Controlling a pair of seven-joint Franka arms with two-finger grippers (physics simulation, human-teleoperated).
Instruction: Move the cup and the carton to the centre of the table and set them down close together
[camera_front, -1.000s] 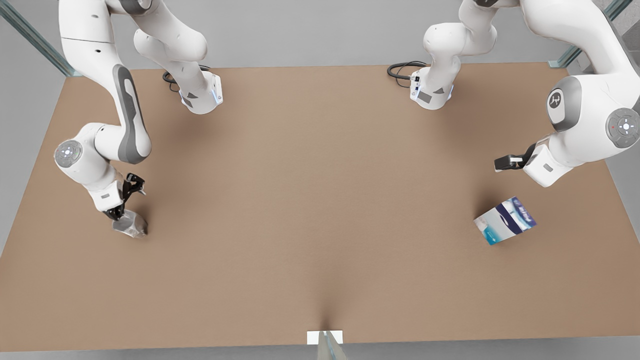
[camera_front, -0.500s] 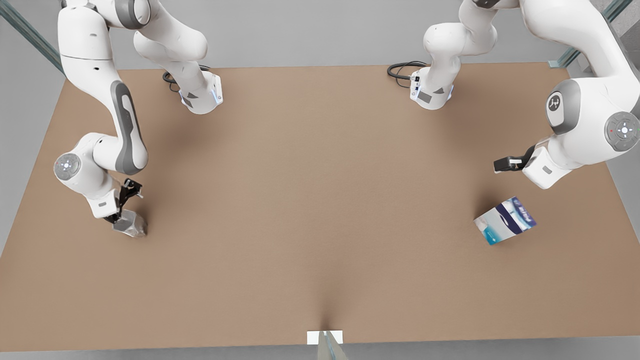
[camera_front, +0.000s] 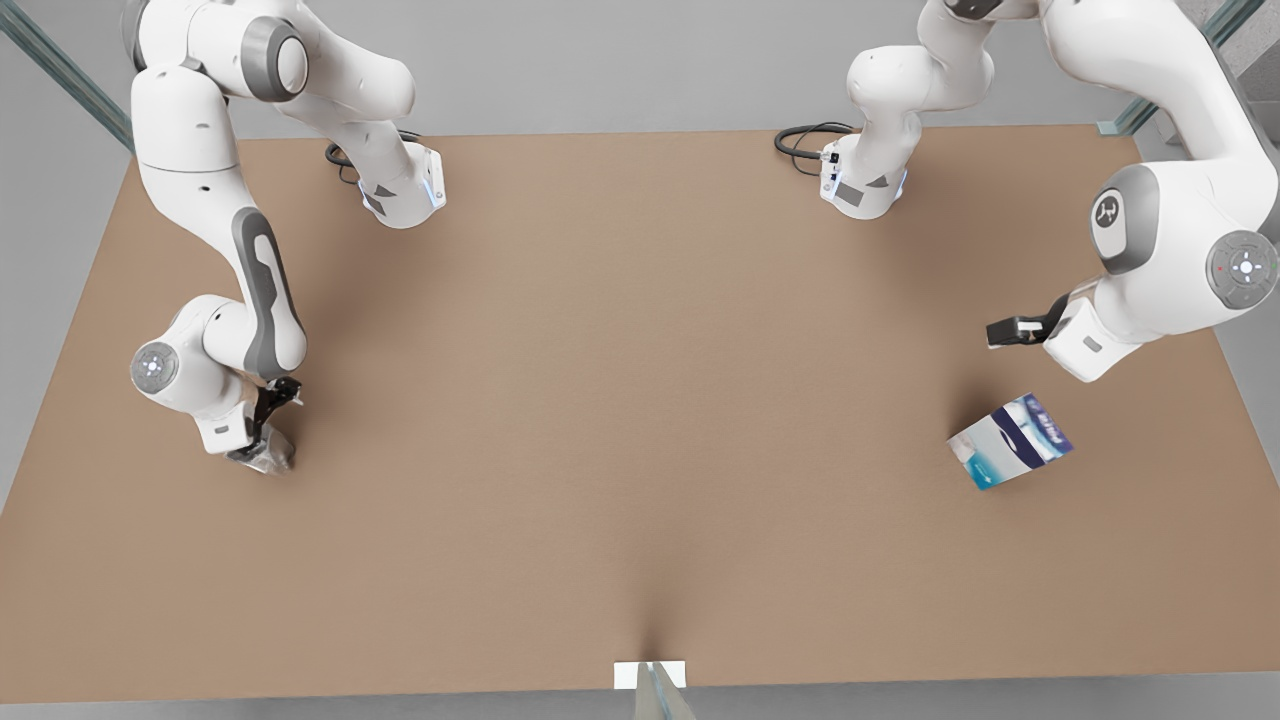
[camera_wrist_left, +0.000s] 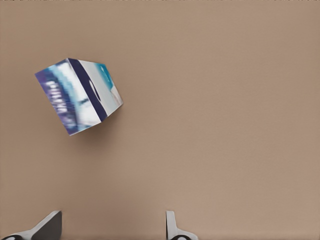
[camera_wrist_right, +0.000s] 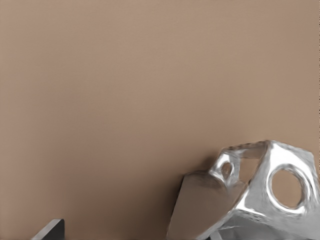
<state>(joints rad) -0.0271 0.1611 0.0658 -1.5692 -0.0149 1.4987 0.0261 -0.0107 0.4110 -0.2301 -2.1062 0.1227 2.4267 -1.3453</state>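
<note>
The silvery faceted cup (camera_front: 272, 458) sits on the table (camera_front: 640, 400) near the front view's left edge. My right gripper (camera_front: 262, 425) is low over it and open. In the right wrist view the cup's near part reaches in past one finger (camera_wrist_right: 200, 210), and bare table shows between it and the other finger. The white, blue and teal carton (camera_front: 1010, 442) stands tilted near the front view's right edge. My left gripper (camera_front: 1008, 330) hovers above and behind it, open. In the left wrist view the carton (camera_wrist_left: 80, 95) is well away from the fingertips (camera_wrist_left: 172, 227).
Both arm bases (camera_front: 405, 195) (camera_front: 862, 185) are mounted at the table's far edge, each with a black cable (camera_front: 800, 138) beside it. A small white bracket (camera_front: 650, 675) sits at the middle of the near edge. The brown tabletop stretches wide between the two objects.
My right gripper has come down and shifted slightly toward the front view's right, closing in on the cup. The cup, the carton and the left arm have hardly moved.
</note>
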